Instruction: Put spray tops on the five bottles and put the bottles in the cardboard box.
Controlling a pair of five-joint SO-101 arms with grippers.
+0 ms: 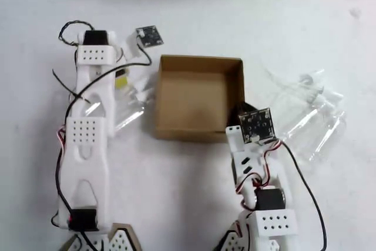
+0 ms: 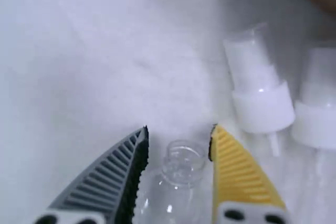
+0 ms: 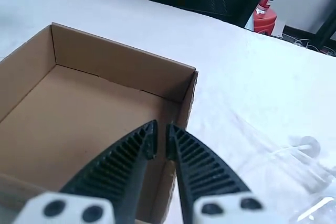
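Clear plastic bottle (image 2: 178,171) lies between left gripper's (image 2: 178,132) spread jaws, likely for steadying; right gripper (image 3: 161,136), pressed together, hangs above brown cardboard box (image 3: 121,66).

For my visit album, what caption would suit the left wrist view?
Open left gripper straddling an uncapped clear bottle, two white spray tops beside it on the table.

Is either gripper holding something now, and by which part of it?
The right gripper, at the box, holds nothing. The left gripper is open around a bottle at its neck, with gaps on both sides, so no hold yet.
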